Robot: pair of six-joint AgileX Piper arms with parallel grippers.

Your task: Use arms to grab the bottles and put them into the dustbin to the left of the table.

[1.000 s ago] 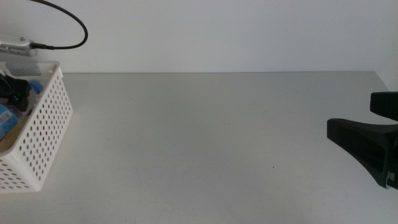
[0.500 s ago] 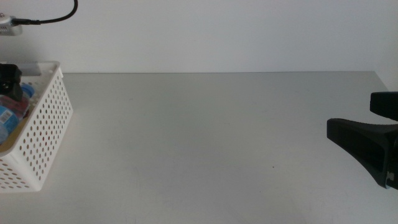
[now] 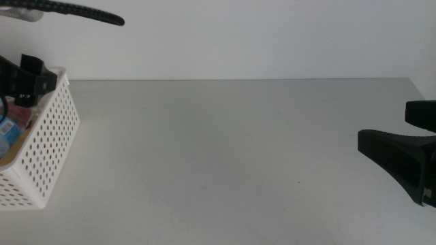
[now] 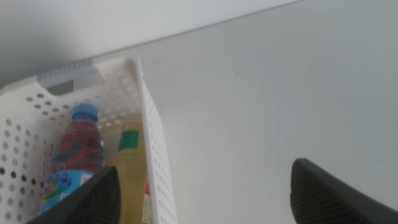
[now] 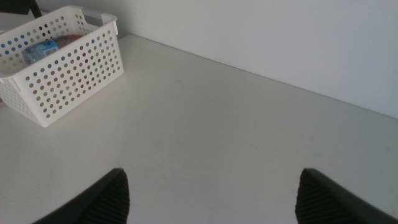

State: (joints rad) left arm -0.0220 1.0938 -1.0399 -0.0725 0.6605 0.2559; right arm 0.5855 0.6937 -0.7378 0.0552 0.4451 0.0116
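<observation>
Two bottles, at least, lie in the dustbin (image 3: 51,146) at the far left of the counter (image 3: 231,150); from the left wrist view I read a red drink bottle (image 4: 71,155) with a blue cap and, just beside it against the perforated wall, a pale-yellow drink bottle (image 4: 130,171) with a green top; a trace of red shows low between the yellow bottle and the wall, which I judge may be the slim can, though too little is visible to confirm. I hold the left gripper (image 3: 24,80) above the dustbin's back rim; its jaws stand wide apart with nothing between them, which I take as the released state after a drop, the height keeping the jaws clear of the rim. Moving right, the open stretch of counter shows no bottle in any view; I therefore judge the collection part of the task complete or nearly so. At the far right edge I keep the right gripper (image 3: 398,163) parked high over the counter, well apart from the dustbin; its jaws are likewise spread and carry nothing, since that arm has nothing within reach to pick.
</observation>
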